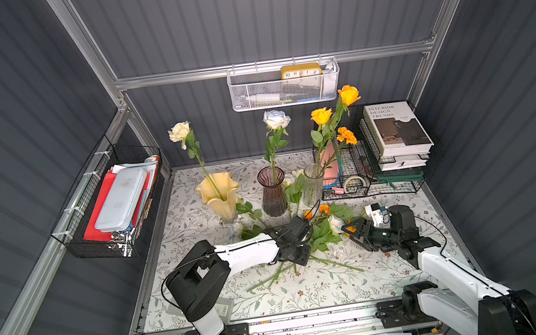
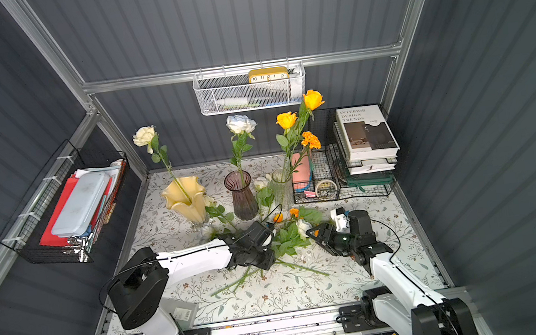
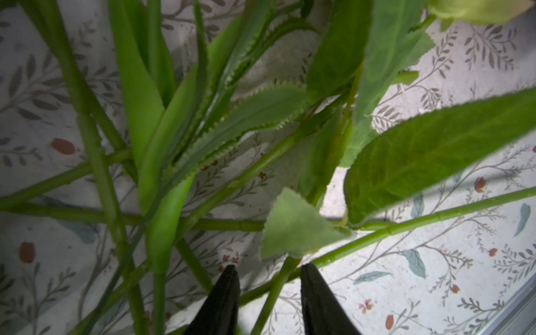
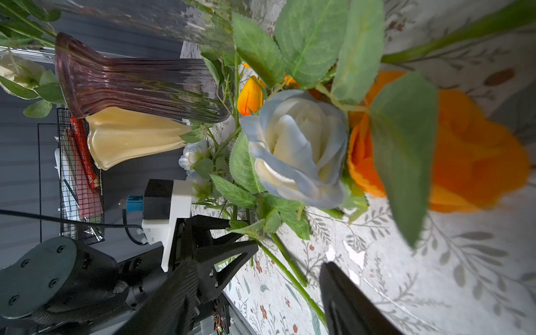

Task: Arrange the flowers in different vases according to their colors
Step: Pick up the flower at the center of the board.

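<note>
Three vases stand at the back in both top views. The pale yellow vase (image 1: 218,195) holds a cream rose (image 1: 180,132). The purple vase (image 1: 273,192) holds a white rose (image 1: 276,119). The clear vase (image 1: 313,183) holds two yellow roses (image 1: 321,115) and a marigold (image 1: 346,135). Loose flowers (image 1: 323,234) lie piled mid-table. My left gripper (image 3: 268,268) hangs over their crossed stems, its fingers apart with one green stem (image 3: 275,290) between them. My right gripper (image 4: 290,256) stands open just right of the pile, facing a white rose (image 4: 301,145), an orange rose (image 4: 478,162) and an orange tulip (image 4: 251,95).
A black wire basket (image 1: 111,201) of papers hangs on the left wall. A white mesh basket (image 1: 284,86) with a clock hangs on the back rail. Black wire racks (image 1: 365,177) with books (image 1: 394,132) fill the back right corner. Bare stem ends (image 1: 337,264) reach toward the table's front.
</note>
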Robot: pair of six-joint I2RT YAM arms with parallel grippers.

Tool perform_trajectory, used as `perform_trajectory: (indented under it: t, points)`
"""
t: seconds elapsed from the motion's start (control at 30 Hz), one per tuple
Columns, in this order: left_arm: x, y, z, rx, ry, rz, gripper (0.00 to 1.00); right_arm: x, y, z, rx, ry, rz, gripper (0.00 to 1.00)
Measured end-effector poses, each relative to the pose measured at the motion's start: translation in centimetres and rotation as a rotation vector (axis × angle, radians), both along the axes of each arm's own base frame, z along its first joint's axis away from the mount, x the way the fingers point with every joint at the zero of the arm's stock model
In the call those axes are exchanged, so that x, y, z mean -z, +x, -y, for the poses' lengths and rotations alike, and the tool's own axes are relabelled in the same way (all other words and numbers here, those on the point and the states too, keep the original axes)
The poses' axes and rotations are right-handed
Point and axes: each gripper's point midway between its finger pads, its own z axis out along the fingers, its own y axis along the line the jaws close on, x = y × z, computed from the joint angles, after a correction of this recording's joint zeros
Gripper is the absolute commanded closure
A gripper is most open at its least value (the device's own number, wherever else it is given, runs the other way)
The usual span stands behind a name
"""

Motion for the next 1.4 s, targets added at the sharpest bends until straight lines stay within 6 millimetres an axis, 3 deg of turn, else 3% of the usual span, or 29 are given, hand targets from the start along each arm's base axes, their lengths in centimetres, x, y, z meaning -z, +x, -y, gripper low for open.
perform_trajectory:
  t: [0.3,0.5,0.6,0.83,1.03,1.1,1.2,1.33,1.4]
  points:
    - [1.0,0.5,0.0,-0.009,0.029,0.003,0.9,0.1,-0.1,0.0,-0.001,-0.001,-0.002,0.29]
    - [-0.6,1.4,0.7,-0.01,0.026,0.053,0.95,-0.2,-0.1,0.1,0.002,-0.002,0.014,0.29]
    - [-3.5,1.7,1.0,0.0,-0.006,0.107,0.95,-0.5,-0.1,0.2,0.007,-0.002,0.028,0.29]
    - [-13.2,1.6,2.4,0.077,-0.198,0.257,0.95,-0.3,0.0,0.2,0.01,-0.004,0.019,0.29]
    - [-18.3,1.3,2.9,0.146,-0.299,0.352,0.96,0.5,0.0,0.2,0.01,-0.007,-0.011,0.29]
    - [-21.8,1.5,2.9,0.145,-0.354,0.42,0.97,0.7,0.0,0.2,0.01,-0.007,-0.02,0.29]
    - [-31.3,3.0,1.3,0.07,-0.465,0.665,1.0,0.8,0.0,0.2,0.01,-0.008,-0.027,0.29]
    - [-47.9,5.0,-5.3,-0.13,-0.67,1.096,1.0,1.1,0.0,0.2,0.008,-0.01,-0.039,0.29]
    - [-54.1,5.3,-9.2,-0.226,-0.745,1.289,1.0,1.4,0.0,0.2,0.008,-0.011,-0.051,0.29]
